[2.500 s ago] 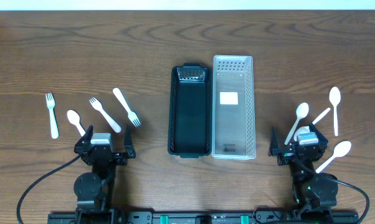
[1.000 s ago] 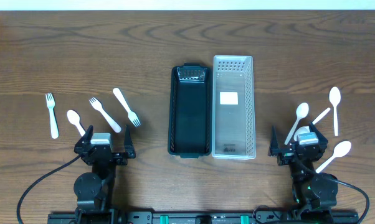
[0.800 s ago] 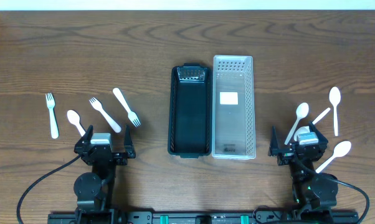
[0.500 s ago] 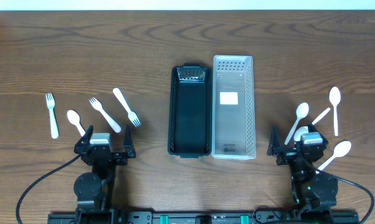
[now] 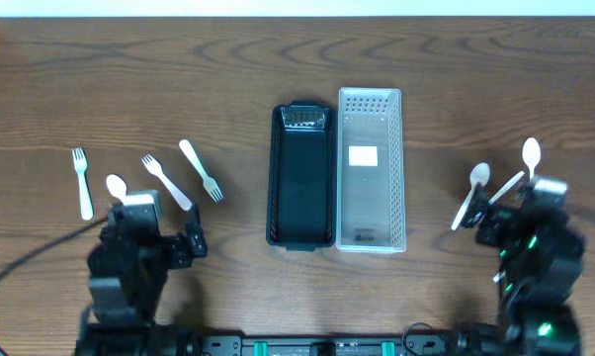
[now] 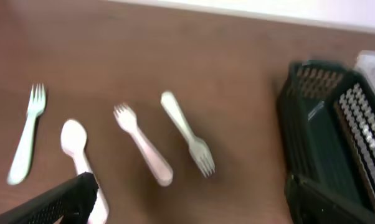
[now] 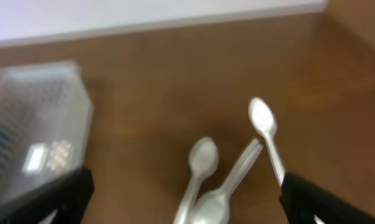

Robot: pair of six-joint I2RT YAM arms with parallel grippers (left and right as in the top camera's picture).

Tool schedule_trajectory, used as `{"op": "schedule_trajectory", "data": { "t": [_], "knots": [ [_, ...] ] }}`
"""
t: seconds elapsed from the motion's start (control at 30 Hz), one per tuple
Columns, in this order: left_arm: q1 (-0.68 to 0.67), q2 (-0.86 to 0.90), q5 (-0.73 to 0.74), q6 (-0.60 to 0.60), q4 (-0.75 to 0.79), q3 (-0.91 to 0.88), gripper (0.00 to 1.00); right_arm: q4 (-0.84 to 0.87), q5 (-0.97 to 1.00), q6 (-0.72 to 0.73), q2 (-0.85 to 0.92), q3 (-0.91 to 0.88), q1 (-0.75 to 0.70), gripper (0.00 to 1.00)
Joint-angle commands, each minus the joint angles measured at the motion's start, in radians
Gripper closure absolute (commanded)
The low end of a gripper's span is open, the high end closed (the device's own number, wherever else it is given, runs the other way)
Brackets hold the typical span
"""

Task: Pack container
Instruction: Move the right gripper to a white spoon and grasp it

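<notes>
Both wide open, empty. Ahead of left fingers [image 6: 63,199]: forks [image 6: 144,146], spoon [image 6: 75,140] on counter [image 6: 237,74]; black container [image 6: 318,124] ahead-right. Ahead between right fingers [image 7: 324,199]: spoons [image 7: 203,155]; clear container [image 7: 38,112] ahead-left.

Mid-table, black bin [image 5: 275,183] flush beside clear perforated bin [image 5: 401,173]; white forks [image 5: 201,170] left, white spoons [image 5: 472,193] right.

Both arms are black at the gripper end: the left arm [image 5: 129,272] wears a pale grey block [image 5: 136,210] on top and trails a thin black cable [image 5: 41,247] off its side. The right arm [image 5: 535,262] carries a matching pale cap [image 5: 548,188] and tiny green lights [image 5: 521,246]. Up close in the left wrist view, the fingers [image 6: 56,202] are matte black with a fine gridded texture.
</notes>
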Motion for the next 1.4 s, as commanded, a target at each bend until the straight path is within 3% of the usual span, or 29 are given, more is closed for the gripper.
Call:
{"op": "schedule_trajectory", "data": {
  "t": [0.0,0.17,0.33,0.47,0.9,1.37],
  "knots": [
    [0.006,0.152,0.006,-0.012,-0.112,0.158,0.02,-0.125,-0.027,-0.025,0.200,0.199,-0.064,0.01],
    [0.006,0.358,0.007,-0.012,-0.314,0.346,0.02,-0.459,-0.055,-0.029,0.530,0.525,-0.106,0.01],
    [0.006,0.462,0.007,-0.013,-0.384,0.404,0.02,-0.560,-0.161,-0.026,0.723,0.680,-0.104,0.01],
    [0.006,0.488,0.007,-0.013,-0.384,0.404,0.02,-0.610,-0.072,0.055,0.859,0.745,-0.104,0.01],
    [0.006,0.555,0.006,-0.012,-0.383,0.404,0.02,-0.499,0.017,0.100,1.218,0.756,-0.013,0.01],
    [0.006,0.558,0.006,-0.012,-0.382,0.404,0.02,-0.414,0.032,0.118,1.412,0.755,0.033,0.01]
  ]
}}
